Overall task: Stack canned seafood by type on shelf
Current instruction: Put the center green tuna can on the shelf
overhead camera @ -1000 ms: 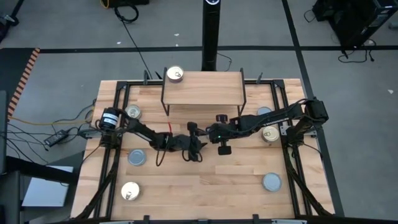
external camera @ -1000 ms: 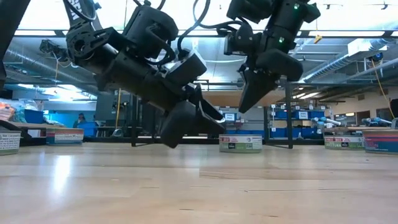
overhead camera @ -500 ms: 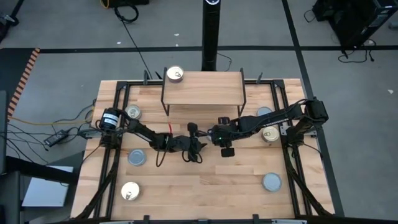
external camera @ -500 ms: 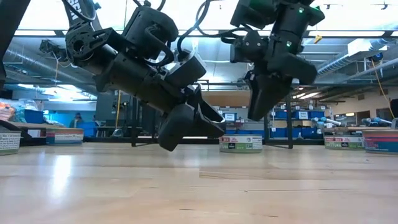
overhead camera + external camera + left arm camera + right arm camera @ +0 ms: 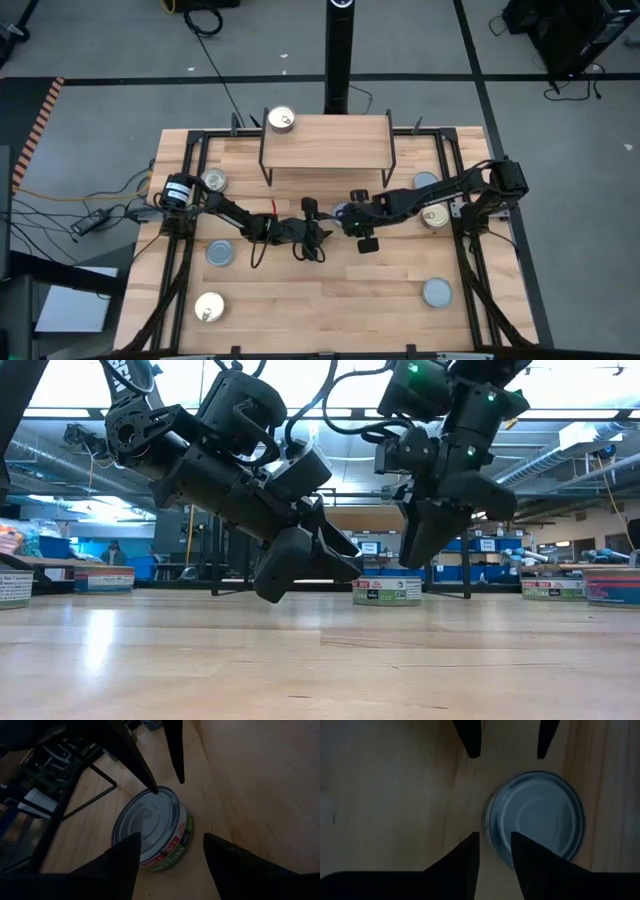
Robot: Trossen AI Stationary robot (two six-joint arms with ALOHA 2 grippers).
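A flat tin of canned seafood with a blue-grey lid [image 5: 150, 822] and a green label stands on the tabletop near the middle [image 5: 340, 211]. My left gripper [image 5: 171, 836] is low at its near left side and open, its fingers flanking the tin without touching. My right gripper [image 5: 495, 837] points down over the tin [image 5: 537, 817], fingers a little apart. The shelf [image 5: 325, 140] stands at the far middle, with a gold-lidded tin [image 5: 282, 121] at its far left corner. My right gripper comes from above, pointing down, with one fingertip [image 5: 155, 789] at the far rim of the tin's lid. I cannot tell whether it touches the lid. The tin stands flat on the table.
Loose tins lie around: gold-lidded ones at the left [image 5: 213, 181], near left [image 5: 209, 308] and right [image 5: 435, 215]; blue-grey ones at the left [image 5: 220, 252], right [image 5: 425, 180] and near right [image 5: 437, 292]. A black pole [image 5: 338, 55] rises behind the shelf.
My right gripper has come down toward the tin in the middle of the table. The left gripper and the tin have kept still.
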